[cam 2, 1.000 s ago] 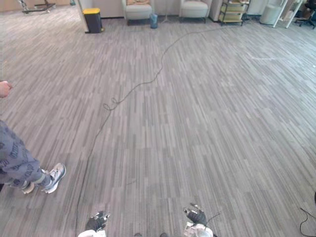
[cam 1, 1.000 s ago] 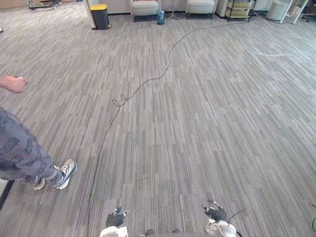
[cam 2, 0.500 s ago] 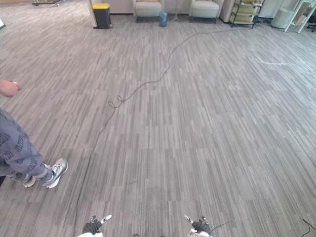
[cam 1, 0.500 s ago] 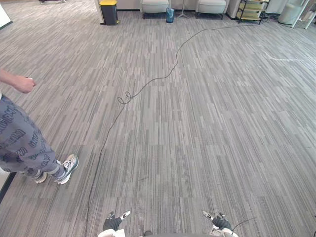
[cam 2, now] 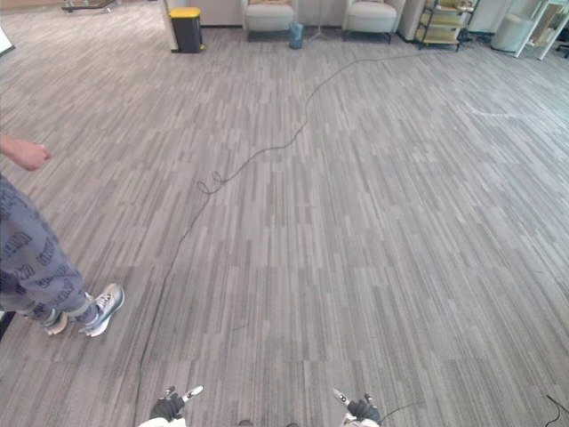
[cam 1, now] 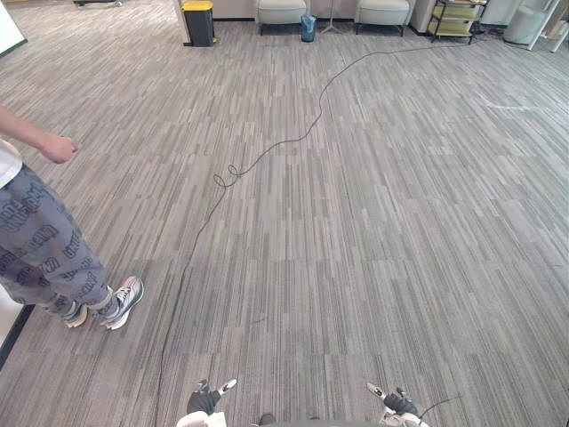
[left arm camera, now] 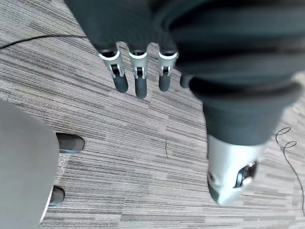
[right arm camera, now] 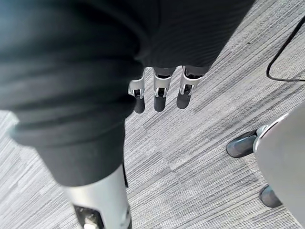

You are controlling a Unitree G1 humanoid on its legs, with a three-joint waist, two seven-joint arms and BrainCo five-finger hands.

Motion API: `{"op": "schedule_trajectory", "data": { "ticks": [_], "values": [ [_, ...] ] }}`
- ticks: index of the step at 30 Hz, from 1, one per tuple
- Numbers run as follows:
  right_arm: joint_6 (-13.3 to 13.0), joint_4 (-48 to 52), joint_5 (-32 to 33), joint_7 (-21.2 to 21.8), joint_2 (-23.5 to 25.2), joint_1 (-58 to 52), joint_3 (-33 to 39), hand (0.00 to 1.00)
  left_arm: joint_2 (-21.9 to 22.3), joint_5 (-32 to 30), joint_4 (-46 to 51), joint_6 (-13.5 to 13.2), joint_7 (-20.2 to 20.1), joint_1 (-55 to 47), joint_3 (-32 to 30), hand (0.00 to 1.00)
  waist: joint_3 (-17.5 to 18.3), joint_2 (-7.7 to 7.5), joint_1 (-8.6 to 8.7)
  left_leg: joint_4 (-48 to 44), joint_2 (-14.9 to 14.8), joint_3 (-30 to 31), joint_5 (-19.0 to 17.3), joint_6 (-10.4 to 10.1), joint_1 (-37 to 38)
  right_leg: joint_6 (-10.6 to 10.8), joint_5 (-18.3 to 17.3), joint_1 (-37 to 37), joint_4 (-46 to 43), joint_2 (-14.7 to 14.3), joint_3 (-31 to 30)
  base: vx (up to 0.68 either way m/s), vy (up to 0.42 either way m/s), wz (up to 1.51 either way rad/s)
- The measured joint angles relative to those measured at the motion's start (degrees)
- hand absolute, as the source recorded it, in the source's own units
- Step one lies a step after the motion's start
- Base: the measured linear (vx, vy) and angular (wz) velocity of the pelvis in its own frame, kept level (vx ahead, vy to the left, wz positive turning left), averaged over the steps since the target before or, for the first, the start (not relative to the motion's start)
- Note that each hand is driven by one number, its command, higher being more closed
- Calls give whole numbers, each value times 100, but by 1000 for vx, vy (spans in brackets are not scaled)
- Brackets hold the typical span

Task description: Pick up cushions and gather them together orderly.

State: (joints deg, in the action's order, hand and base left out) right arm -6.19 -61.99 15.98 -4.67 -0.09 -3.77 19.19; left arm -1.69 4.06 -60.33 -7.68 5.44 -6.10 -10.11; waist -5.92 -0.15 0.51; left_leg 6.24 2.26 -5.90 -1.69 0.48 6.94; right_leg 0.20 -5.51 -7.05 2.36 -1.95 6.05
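My left hand [cam 1: 206, 402] hangs low at the bottom edge of the eye views, over the grey striped carpet. Its fingers [left arm camera: 137, 78] are straight, slant down and hold nothing. My right hand [cam 1: 396, 406] hangs the same way a little further right. Its fingers [right arm camera: 160, 94] are straight too, with only carpet beyond them.
A person stands at the left, with patterned trousers [cam 1: 40, 253], a sneaker [cam 1: 121, 302] and a fist [cam 1: 59, 148] held out. Far back stand a black bin with a yellow lid [cam 1: 199, 21], two pale armchairs [cam 1: 281, 12], a small blue bin [cam 1: 308, 27] and a shelf cart [cam 1: 453, 18].
The camera has barely moved, and both hands sit about as low in the picture as a second ago. The person has come further into view from the left, fist moving right.
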Motion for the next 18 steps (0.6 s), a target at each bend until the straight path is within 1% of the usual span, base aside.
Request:
{"op": "schedule_trajectory", "data": {
  "ticks": [2,4,5,6,7,8,9,10,11,12,13,14,15,16,17,18],
  "values": [
    [5,0,1,3,-1,20,20,0,-12,1,-4,68,-29,50,0,0,-57,-2,0,-5,0,0,0,-1,0,0,-2,-1,0,-1,0,25,-11,0],
    [5,0,1,6,0,24,40,0,-15,1,-3,79,-39,53,-1,0,-65,-2,0,-32,0,-8,-21,-30,3,-2,-39,2,-21,-1,-2,43,-23,0],
    [5,4,20,19,-1,24,42,0,-24,0,8,80,-51,76,-3,0,-82,-9,0,-73,-7,-23,-85,-80,-10,-44,-170,54,-196,5,-4,0,0,0],
    [5,5,24,20,0,28,42,0,-35,-2,7,84,-57,84,-4,0,-91,-16,0,-150,-11,-23,-139,-89,-53,-45,-221,88,-271,14,-4,46,-36,4],
    [5,36,32,24,15,32,42,0,-77,-5,54,85,-66,105,-16,0,-149,-80,-2,-685,-14,-71,-411,-147,-270,-72,-388,186,-550,80,7,33,-29,6],
    [5,48,32,27,26,36,41,0,-95,-7,119,88,-67,107,-26,0,-181,-109,-6,-1086,-35,-202,-575,-196,-416,-106,-471,223,-690,111,15,28,-46,8],
    [7,70,32,34,46,30,40,0,-104,-8,247,88,-75,107,-95,0,-254,-154,-33,-2037,-119,-517,-823,-242,-819,-150,-617,285,-906,177,28,-9,-63,3],
    [16,164,36,33,55,29,8,0,-80,-7,382,88,-75,163,-264,0,-313,-167,-50,-3262,-315,-801,-987,-325,-1348,-193,-787,316,-1073,213,28,-25,-65,1],
    [18,228,37,34,58,3,-17,0,-54,-4,410,88,-73,172,-302,0,-339,-141,-61,-3620,-405,-884,-1029,-318,-1507,-232,-839,304,-1114,203,33,0,0,0],
    [18,280,38,30,31,-28,-67,0,15,9,473,86,-66,161,-420,0,-366,-78,-66,-4408,-668,-1164,-1174,-265,-1854,-322,-1001,233,-1239,188,46,147,56,7],
    [26,278,39,25,1,-35,-116,0,28,14,511,83,-64,155,-419,0,-369,-44,-55,-4749,-899,-1392,-1348,-238,-2017,-315,-1089,107,-1281,236,52,197,86,7],
    [26,281,40,25,2,-29,-117,0,28,21,517,81,-63,157,-414,0,-368,-46,-58,-4734,-950,-1449,-1399,-218,-2064,-287,-1108,70,-1283,272,52,319,142,5],
    [26,282,39,25,2,62,-116,0,27,69,520,78,-63,166,-398,0,-365,-54,-69,-4368,-1054,-1631,-1402,-185,-2259,-202,-1168,-15,-1229,440,31,193,98,-4],
    [25,282,39,25,0,96,-116,0,27,76,523,76,-63,169,-396,0,-360,-57,-82,-4180,-1056,-1680,-1387,-192,-2308,-177,-1180,-22,-1193,499,10,323,194,-15],
    [23,286,39,22,-3,211,-117,0,26,152,532,69,-58,210,-379,0,-361,-51,-99,-3483,-1017,-1732,-1182,-218,-2452,-84,-1211,-59,-1079,663,-58,251,166,-18],
    [26,284,39,20,-2,259,-117,0,25,215,530,69,-58,209,-358,0,-360,-44,-105,-2994,-947,-1714,-925,-242,-2529,-50,-1213,-133,-947,762,-100,419,286,-24]
  ]
}}
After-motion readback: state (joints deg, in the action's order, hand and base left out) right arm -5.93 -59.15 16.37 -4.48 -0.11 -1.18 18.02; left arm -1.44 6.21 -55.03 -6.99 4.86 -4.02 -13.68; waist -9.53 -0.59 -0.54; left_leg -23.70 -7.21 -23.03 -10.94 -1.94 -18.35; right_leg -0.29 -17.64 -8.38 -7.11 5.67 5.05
